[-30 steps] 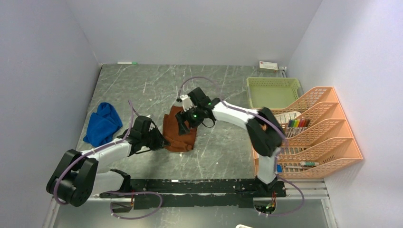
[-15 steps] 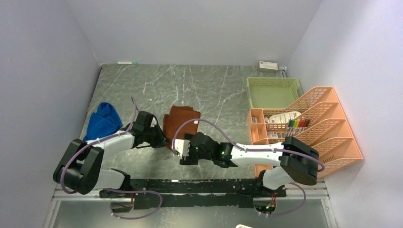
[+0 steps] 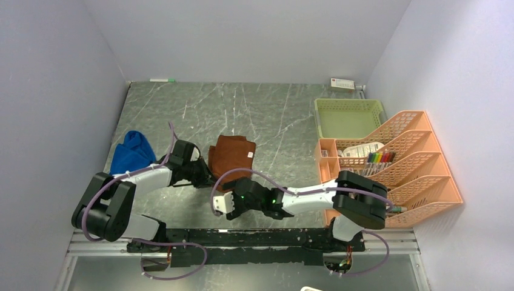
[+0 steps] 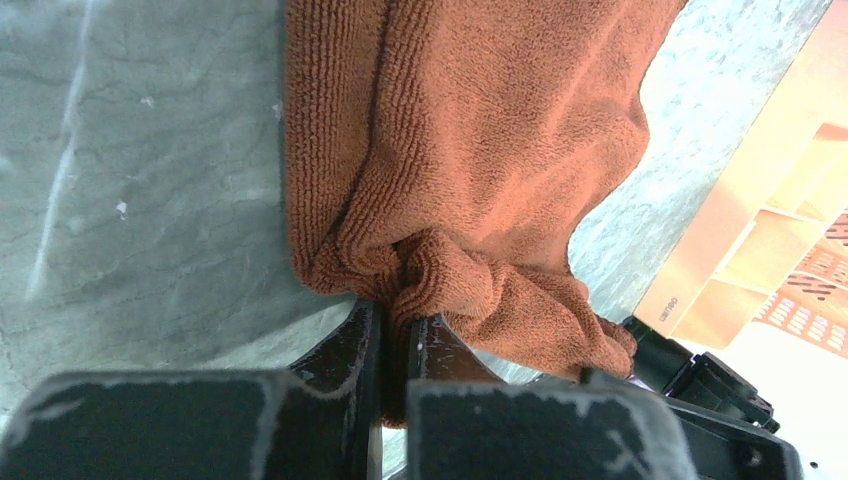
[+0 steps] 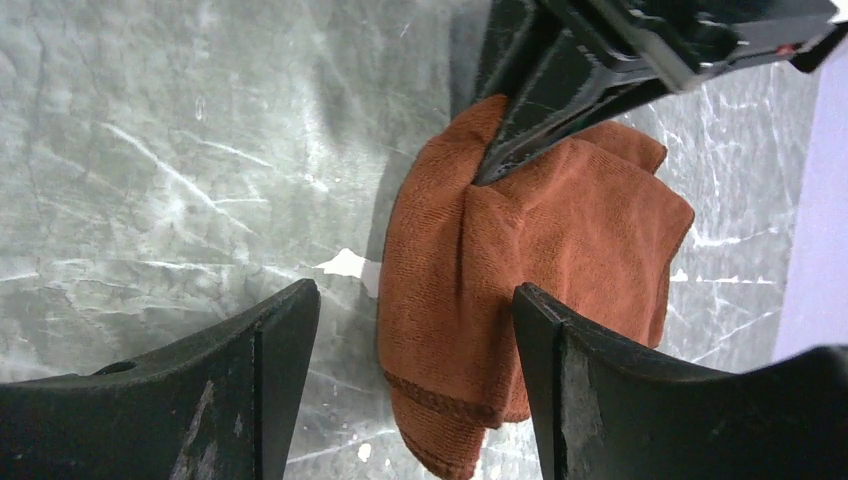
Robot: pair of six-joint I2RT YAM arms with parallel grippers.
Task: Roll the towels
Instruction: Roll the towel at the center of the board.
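Pinching a bunched fold at the near-left corner of the rust-brown towel [image 4: 470, 150], the left gripper [image 4: 395, 320] has both fingers squeezed together on the cloth, and the terry puckers into ridges right where they bite. From where I stand that towel lies about mid-table [image 3: 242, 109], folded to a rough rectangle with a small white tag at its right edge. The right arm reaches low across the near part of the table from its base, and the right gripper [image 3: 217, 205] sits just on the near side of the towel with its fingers spread wide and nothing between them. Its wrist camera looks through that gap at the towel's near end and the other arm's dark fingers clamped on it. The blue towel [image 3: 130, 154] is a crumpled heap by the left wall, just beyond the left arm. A green basket [image 3: 348, 118] sits at the far right, with an orange file rack [image 3: 412, 163] on its near side
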